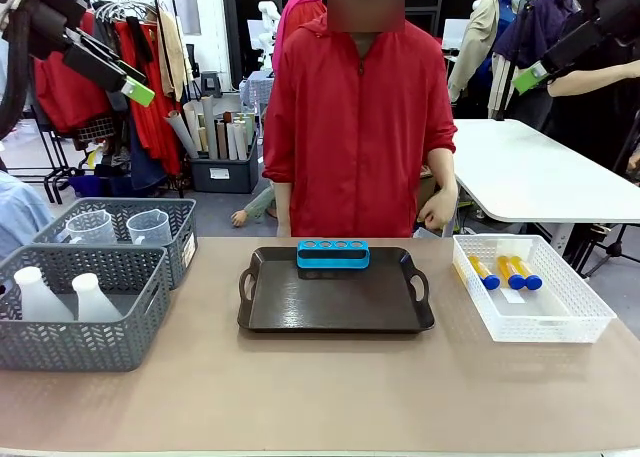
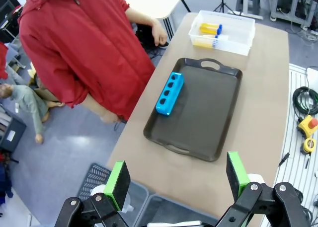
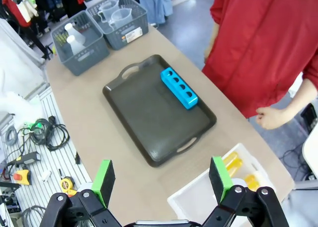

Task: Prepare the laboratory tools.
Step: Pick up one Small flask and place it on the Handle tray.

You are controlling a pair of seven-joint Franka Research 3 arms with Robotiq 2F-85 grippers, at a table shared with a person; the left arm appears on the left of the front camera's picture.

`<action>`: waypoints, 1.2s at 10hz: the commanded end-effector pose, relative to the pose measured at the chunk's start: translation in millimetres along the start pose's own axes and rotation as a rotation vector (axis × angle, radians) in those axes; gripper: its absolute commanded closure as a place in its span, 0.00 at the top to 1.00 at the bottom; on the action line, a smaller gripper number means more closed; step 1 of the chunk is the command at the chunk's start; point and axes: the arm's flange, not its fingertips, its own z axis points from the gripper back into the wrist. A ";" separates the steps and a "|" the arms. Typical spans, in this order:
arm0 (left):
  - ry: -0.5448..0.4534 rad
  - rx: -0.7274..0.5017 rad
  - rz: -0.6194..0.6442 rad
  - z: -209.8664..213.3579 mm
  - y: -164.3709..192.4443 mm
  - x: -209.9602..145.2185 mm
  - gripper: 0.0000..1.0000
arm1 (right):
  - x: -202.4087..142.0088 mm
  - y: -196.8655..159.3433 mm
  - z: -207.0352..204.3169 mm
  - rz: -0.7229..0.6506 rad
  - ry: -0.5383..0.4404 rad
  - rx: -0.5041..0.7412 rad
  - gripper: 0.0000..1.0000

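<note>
Only the blue tube rack [image 1: 333, 254] sits on the centre tray [image 1: 340, 312]. The blue-capped tubes [image 1: 510, 273], flasks [image 1: 95, 299] and beakers [image 1: 150, 227] apparently wait unloaded. The left gripper [image 2: 177, 175] and right gripper [image 3: 161, 176] have their fingers spread wide, empty.

We see bright, even light from overhead in all three views. The glossy dark rectangular plastic tray [image 1: 335, 302] shows a pale sheen at its nine o'clock side. Shadows are faint and soft. Our wrist views bow straight lines toward their edges.
</note>
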 end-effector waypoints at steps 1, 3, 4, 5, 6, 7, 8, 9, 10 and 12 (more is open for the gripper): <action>-0.016 -0.012 0.005 1.0 -0.4 0.7 1.00 | 1.2 0.7 0.8 0.004 -0.006 0.004 1.00; -0.016 -0.012 0.005 1.0 -0.4 0.7 1.00 | 1.2 0.7 0.8 0.004 -0.006 0.004 1.00; -0.016 -0.012 0.005 1.0 -0.4 0.7 1.00 | 1.2 0.7 0.8 0.004 -0.006 0.004 1.00; -0.016 -0.012 0.005 1.0 -0.4 0.7 1.00 | 1.2 0.7 0.8 0.004 -0.006 0.004 1.00; -0.016 -0.012 0.005 1.0 -0.4 0.7 1.00 | 1.2 0.7 0.8 0.004 -0.006 0.004 1.00; -0.016 -0.012 0.005 1.0 -0.4 0.7 1.00 | 1.2 0.7 0.8 0.004 -0.006 0.004 1.00; -0.016 -0.012 0.005 1.0 -0.4 0.7 1.00 | 1.2 0.7 0.8 0.004 -0.006 0.004 1.00; -0.016 -0.012 0.005 1.0 -0.4 0.7 1.00 | 1.2 0.7 0.8 0.004 -0.006 0.004 1.00; -0.001 -0.001 0.001 0.0 -0.1 0.0 1.00 | 1.2 0.7 0.8 0.004 -0.006 0.004 1.00; 0.241 0.071 0.162 -3.5 -3.5 -0.9 1.00 | 1.2 0.7 0.8 0.004 -0.006 0.004 1.00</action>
